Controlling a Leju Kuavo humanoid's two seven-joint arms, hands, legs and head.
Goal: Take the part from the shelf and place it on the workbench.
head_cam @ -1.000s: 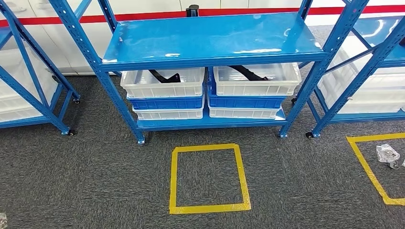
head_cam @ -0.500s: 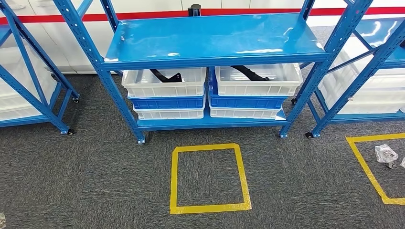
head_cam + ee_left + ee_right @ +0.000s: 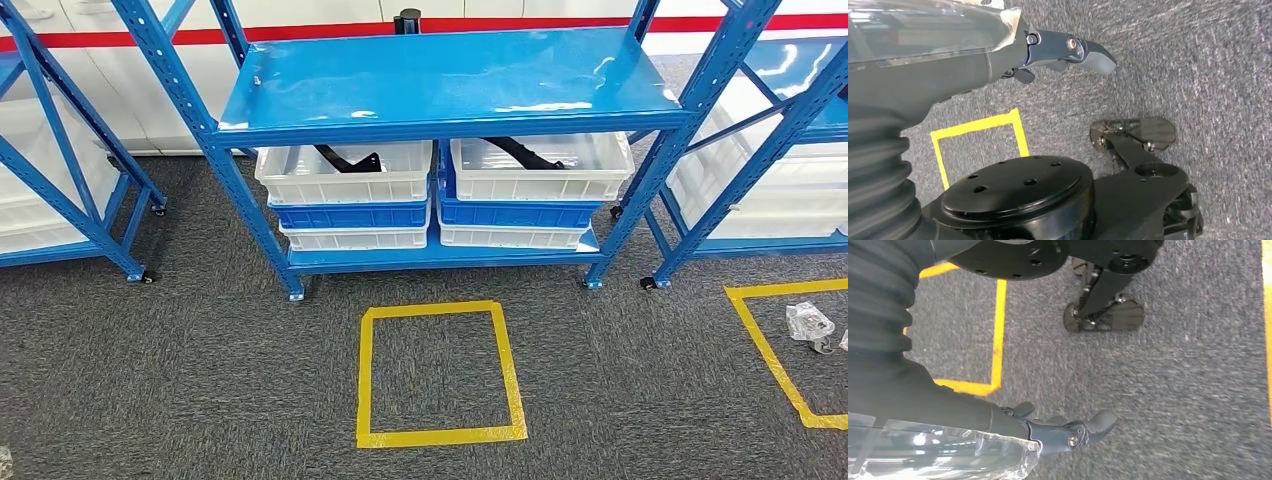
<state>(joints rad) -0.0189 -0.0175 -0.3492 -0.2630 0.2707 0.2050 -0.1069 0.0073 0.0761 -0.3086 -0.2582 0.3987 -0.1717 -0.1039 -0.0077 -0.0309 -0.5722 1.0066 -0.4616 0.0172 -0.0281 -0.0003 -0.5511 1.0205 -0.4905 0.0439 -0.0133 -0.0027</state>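
Observation:
Two black parts lie in white bins on the lower level of the blue shelf (image 3: 440, 80): one part (image 3: 348, 158) in the left bin (image 3: 345, 185), another part (image 3: 520, 152) in the right bin (image 3: 540, 180). Each is half hidden under the upper shelf board. Both arms hang down at my sides. My left hand (image 3: 1063, 55) is above grey carpet, fingers stretched out and holding nothing. The right hand (image 3: 1068, 432) also hangs over the carpet, fingers apart and empty. Neither hand is near the shelf.
A yellow tape square (image 3: 438, 436) marks the carpet in front of the shelf. Blue and white bins are stacked under the top bins. Further blue racks stand at left (image 3: 60, 200) and right (image 3: 760, 150). A crumpled clear bag (image 3: 810, 322) lies inside another taped outline at right.
The whole picture has shifted very slightly, so the camera moved a little. Nothing on the shelf has changed.

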